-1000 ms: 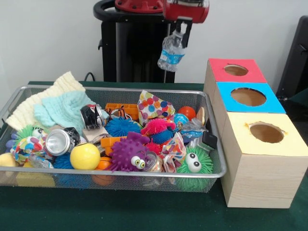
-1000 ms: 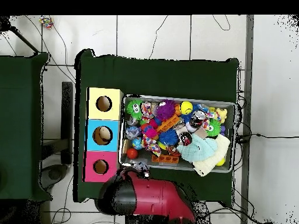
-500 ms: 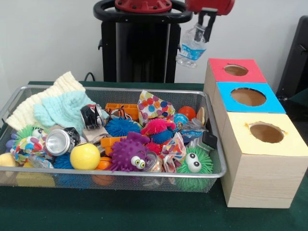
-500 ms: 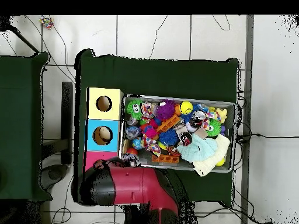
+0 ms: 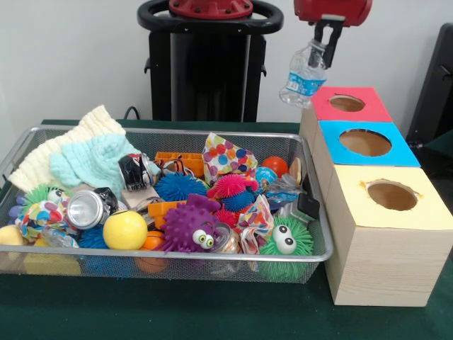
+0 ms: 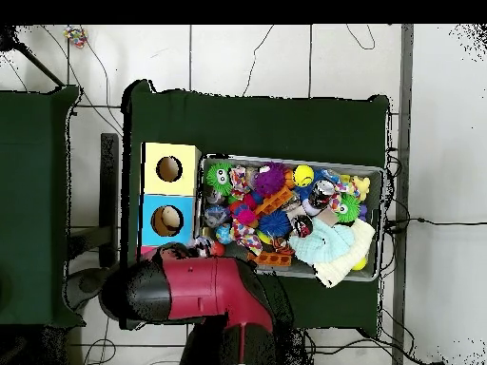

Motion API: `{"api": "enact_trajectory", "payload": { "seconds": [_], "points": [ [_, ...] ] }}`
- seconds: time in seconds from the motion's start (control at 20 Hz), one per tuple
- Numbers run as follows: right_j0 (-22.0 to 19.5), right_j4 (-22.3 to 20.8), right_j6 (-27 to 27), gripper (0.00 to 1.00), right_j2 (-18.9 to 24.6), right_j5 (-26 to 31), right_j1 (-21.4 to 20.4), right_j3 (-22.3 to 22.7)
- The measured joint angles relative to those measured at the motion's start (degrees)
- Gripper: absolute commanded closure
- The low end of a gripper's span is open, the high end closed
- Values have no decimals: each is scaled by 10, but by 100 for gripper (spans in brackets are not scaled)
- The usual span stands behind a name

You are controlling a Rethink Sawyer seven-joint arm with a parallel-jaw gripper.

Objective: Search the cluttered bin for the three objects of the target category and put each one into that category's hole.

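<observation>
In the front view my gripper (image 5: 326,44) hangs from the red arm at the top and is shut on the neck of a crumpled clear plastic bottle (image 5: 304,73) with a blue label. The bottle dangles just left of the red-topped box (image 5: 348,104), above its near corner. The wire mesh bin (image 5: 170,259) is full of toys, cloths and crushed cans, among them a crushed silver can (image 5: 86,208). In the overhead view the red arm (image 6: 204,290) covers the red-topped box, and the bin (image 6: 384,220) lies to its right.
Three wooden boxes stand in a row right of the bin: red top, blue top (image 5: 366,143), yellow top (image 5: 393,196), each with a round hole. The bin holds a yellow ball (image 5: 124,229), a purple spiky toy (image 5: 190,224) and a green spiky toy (image 5: 284,241). The black pedestal (image 5: 205,67) stands behind.
The gripper has carried the bottle to the right in the front view, from behind the bin's far edge to beside the red-topped box. In the overhead view the arm now covers that box.
</observation>
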Motion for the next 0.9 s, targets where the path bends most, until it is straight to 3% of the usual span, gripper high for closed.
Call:
{"api": "enact_trajectory", "payload": {
  "seconds": [0.55, 0.9],
  "points": [
    [32, 5, 0, 100, 0, -116, 30, 23],
    [98, 5, 3, 100, -36, -191, 33, 47]
  ]
}}
